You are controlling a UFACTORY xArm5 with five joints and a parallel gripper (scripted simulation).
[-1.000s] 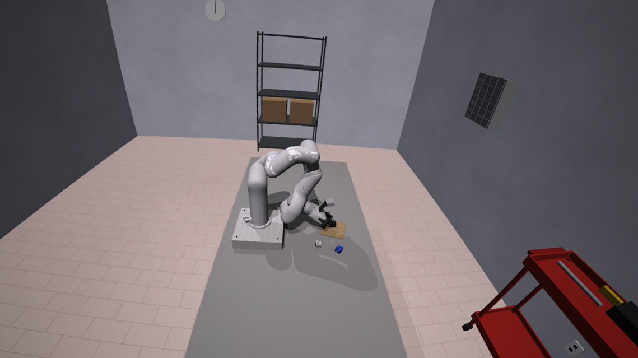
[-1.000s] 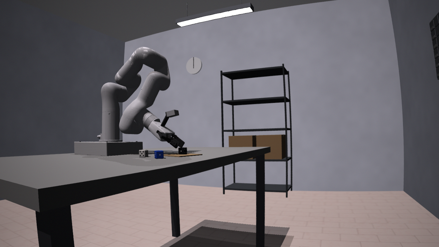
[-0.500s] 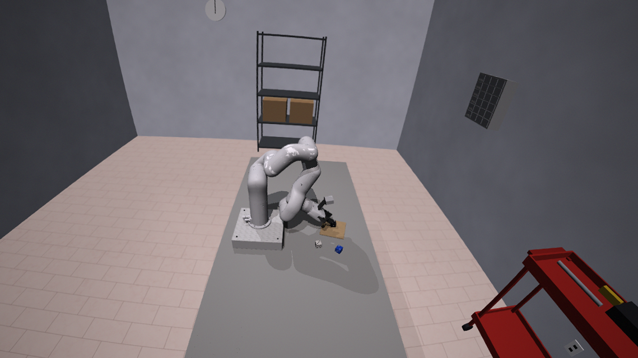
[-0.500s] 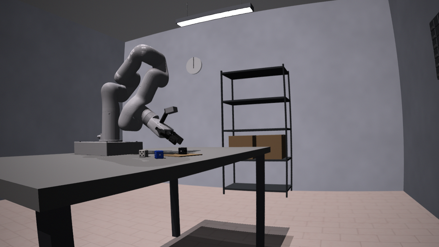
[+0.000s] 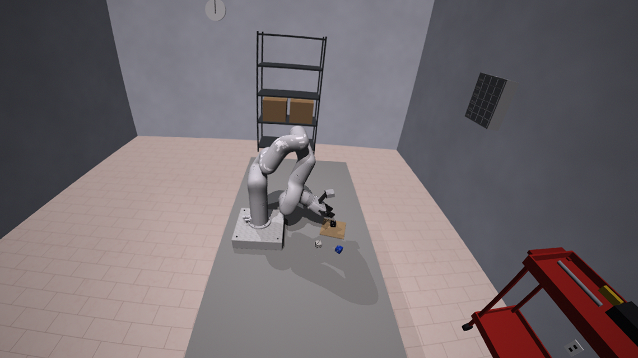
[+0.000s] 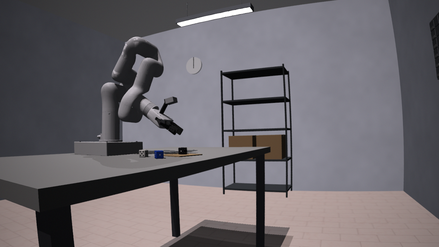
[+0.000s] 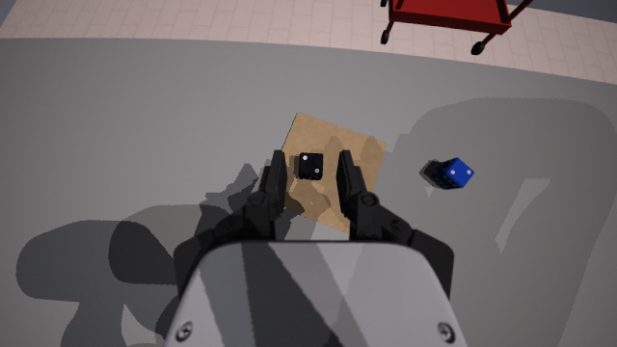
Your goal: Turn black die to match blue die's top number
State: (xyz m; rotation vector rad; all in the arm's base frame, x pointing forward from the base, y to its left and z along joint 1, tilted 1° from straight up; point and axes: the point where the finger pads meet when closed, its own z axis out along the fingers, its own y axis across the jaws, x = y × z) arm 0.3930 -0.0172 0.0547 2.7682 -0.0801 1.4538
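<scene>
The black die (image 7: 310, 166) lies flat on the tan mat (image 7: 335, 169), inside its edges, with two white pips on its upper face. It also shows in the top and exterior views (image 5: 333, 223) (image 6: 182, 150). The blue die (image 7: 453, 173) lies on the grey table to the right of the mat, two pips on its upper face; it also shows in the side view (image 6: 158, 154). My gripper (image 6: 177, 130) hangs tilted in the air above the mat, clear of the black die. Its fingers stand apart with nothing between them.
A white die (image 5: 318, 244) lies on the table near the blue die, off the mat. The arm's base plate (image 5: 258, 233) stands to the left of the dice. A red cart (image 5: 578, 317) stands on the floor beside the table, and a black shelf (image 6: 256, 129) behind it.
</scene>
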